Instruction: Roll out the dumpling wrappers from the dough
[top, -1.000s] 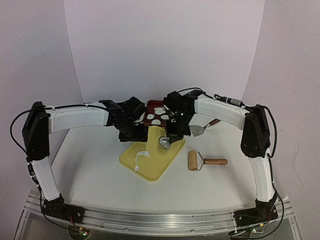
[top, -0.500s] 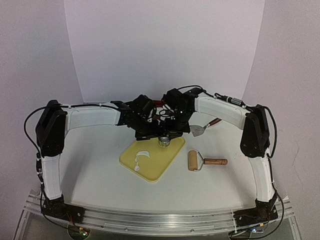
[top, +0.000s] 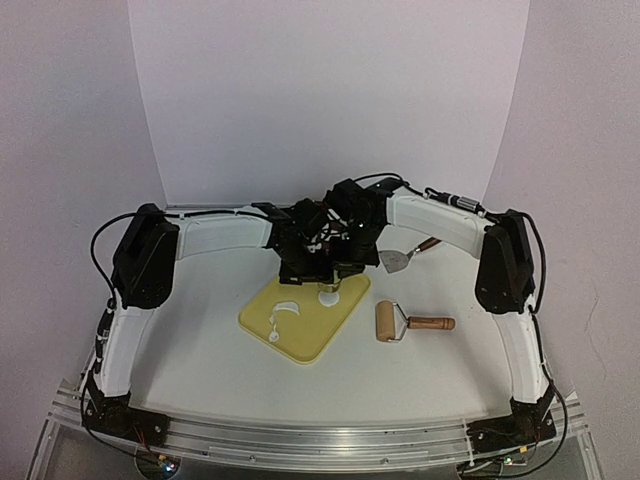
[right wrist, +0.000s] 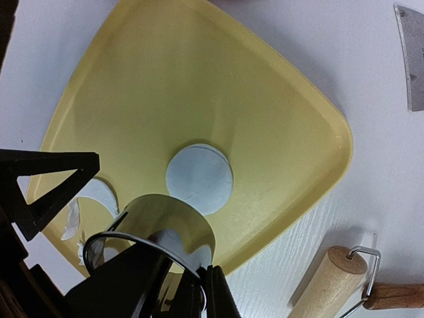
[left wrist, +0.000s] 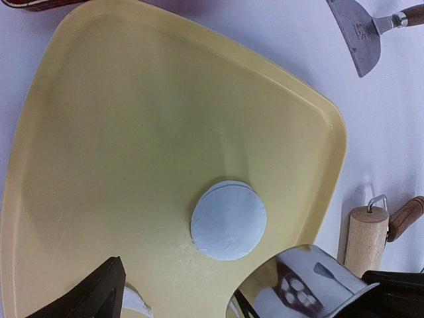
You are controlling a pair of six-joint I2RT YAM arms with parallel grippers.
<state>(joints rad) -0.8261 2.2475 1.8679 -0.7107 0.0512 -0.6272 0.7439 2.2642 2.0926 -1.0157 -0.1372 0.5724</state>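
Note:
One round white dumpling wrapper [left wrist: 228,220] lies flat on the yellow board [left wrist: 132,132], near its far corner [top: 328,297] [right wrist: 199,179]. Curled dough scraps [top: 283,308] [right wrist: 99,195] lie on the board's left part. My right gripper [right wrist: 205,278] is shut on the wall of the metal ring cutter [right wrist: 156,232], which hangs just above the board, beside the wrapper. My left gripper [left wrist: 245,281] hovers open over the same corner with nothing between its fingers. Both grippers crowd together in the top view, left [top: 305,268] and right [top: 337,272].
A wooden rolling pin [top: 385,322] lies right of the board, its handle pointing right. A metal scraper [top: 395,261] rests behind it. An edge of the red tray [left wrist: 33,4] shows beyond the board; the arms cover it in the top view.
My left arm has swung right, from left of the red tray to the board's far corner. My right gripper has lifted the ring cutter off the board, uncovering a cut round wrapper.

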